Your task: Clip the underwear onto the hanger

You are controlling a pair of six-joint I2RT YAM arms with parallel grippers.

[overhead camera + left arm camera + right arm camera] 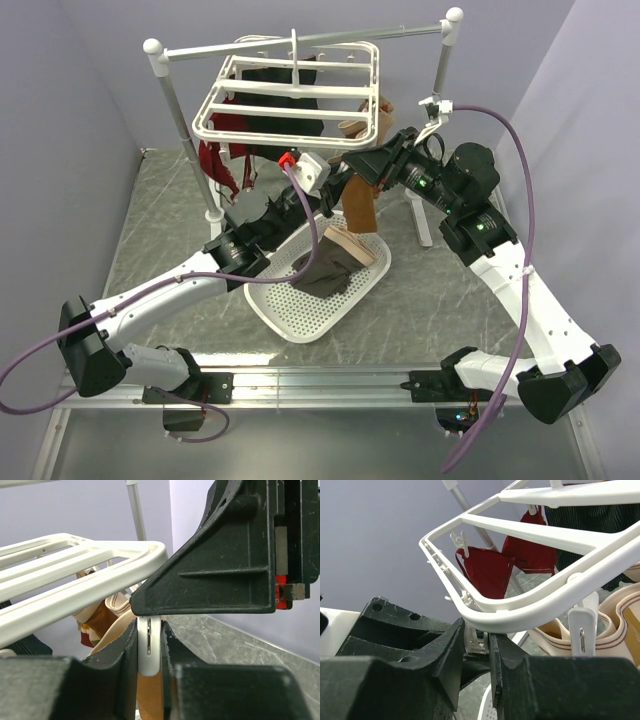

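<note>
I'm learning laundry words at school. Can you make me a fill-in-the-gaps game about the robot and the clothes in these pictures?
1. A dark garment lies in the white ____, not on the hanger.
2. The left gripper pinches a small white ____ under the hanger's corner.
3. The garment hanging at the hanger's left end is ____ in colour.

Missing words: basket; clip; red.

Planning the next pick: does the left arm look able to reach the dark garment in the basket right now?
Probably yes: the dark garment lies uncovered in the basket below the left gripper, but it must first release the clip it pinches.
</note>
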